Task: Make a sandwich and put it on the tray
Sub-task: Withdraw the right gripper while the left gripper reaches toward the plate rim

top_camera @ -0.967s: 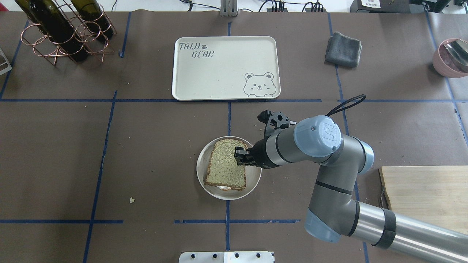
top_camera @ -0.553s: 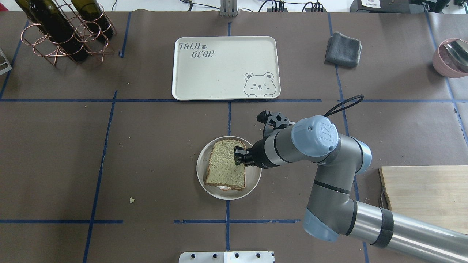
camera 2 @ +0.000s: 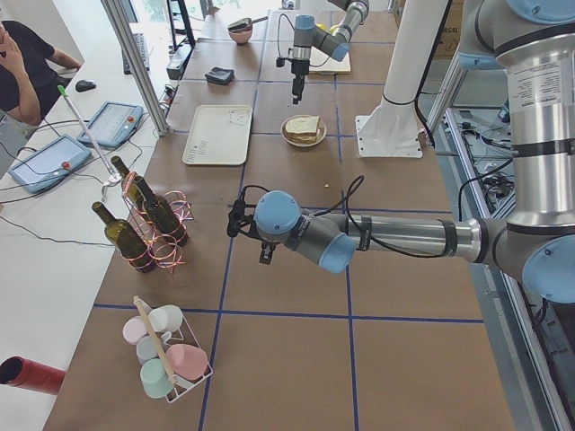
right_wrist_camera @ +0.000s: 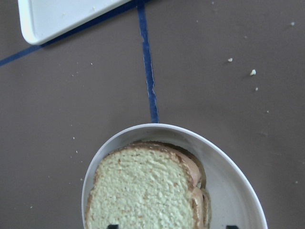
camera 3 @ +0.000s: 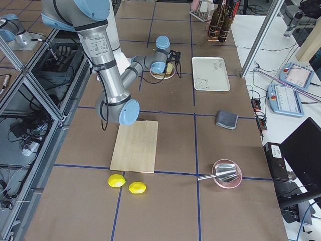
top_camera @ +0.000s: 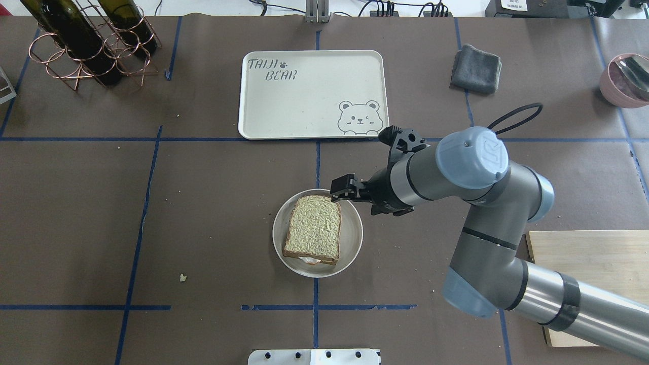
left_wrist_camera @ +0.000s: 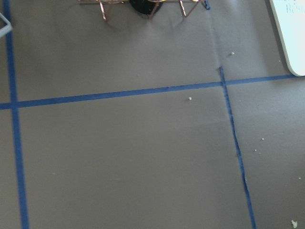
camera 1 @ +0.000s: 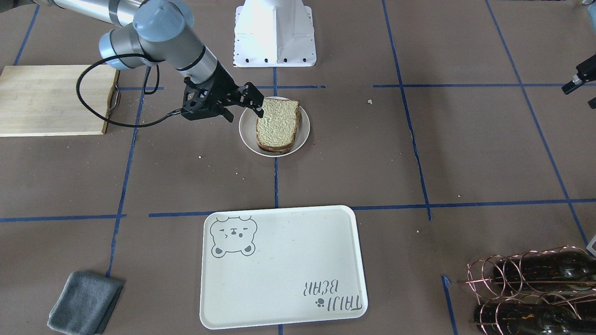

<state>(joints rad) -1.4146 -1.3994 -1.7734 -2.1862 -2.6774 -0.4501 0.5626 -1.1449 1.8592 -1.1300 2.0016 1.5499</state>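
The sandwich (top_camera: pixel 313 232) lies on a small round white plate (top_camera: pixel 352 238) at the table's middle, its top bread slice flat and a bit of white egg (top_camera: pixel 309 260) showing under its near edge. My right gripper (top_camera: pixel 349 191) is open and empty, hovering over the plate's far right rim, apart from the bread. In the right wrist view its fingertips (right_wrist_camera: pixel 113 226) stand wide apart above the sandwich (right_wrist_camera: pixel 143 191). The cream bear tray (top_camera: pixel 314 96) lies beyond the plate with nothing on it. My left gripper (camera 2: pixel 270 236) hovers over bare table far left; it is open.
A wooden cutting board (top_camera: pixel 593 268) lies near right under my right arm. A grey cloth (top_camera: pixel 475 68) and a pink bowl (top_camera: pixel 626 78) are far right. A copper rack with wine bottles (top_camera: pixel 86 45) is far left. Two lemons (camera 3: pixel 128 184) lie to the right of the board.
My right gripper has let go of the top slice's right edge and pulled away towards the tray, up and to the right. The slice stays flat on the sandwich.
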